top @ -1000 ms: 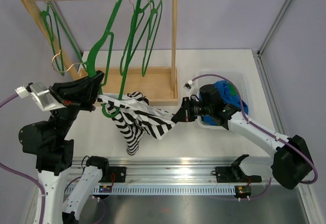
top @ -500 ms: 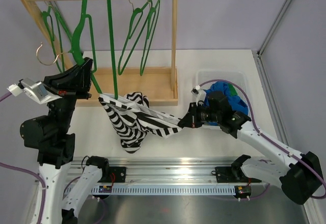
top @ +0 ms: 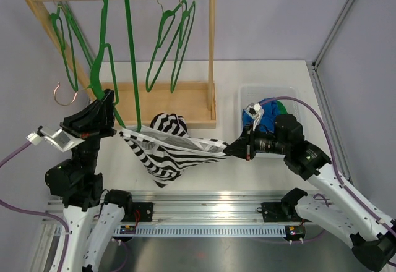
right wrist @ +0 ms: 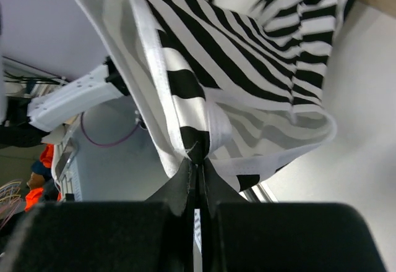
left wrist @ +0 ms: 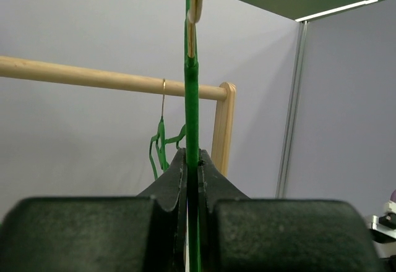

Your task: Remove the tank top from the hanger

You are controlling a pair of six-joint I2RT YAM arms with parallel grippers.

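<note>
Your left pincer at nine o'clock clamps the green plastic hanger; your right pincer at three o'clock pinches the black-and-white striped tank top.

The green hanger runs off the left wrist view's top edge and vanishes below between the fingers of the left gripper, the striped tank top is cropped at the right wrist view's top, and the right arm covers part of the bin.

tank top in front of rack, hanger above it at left, bin right of rack
</note>
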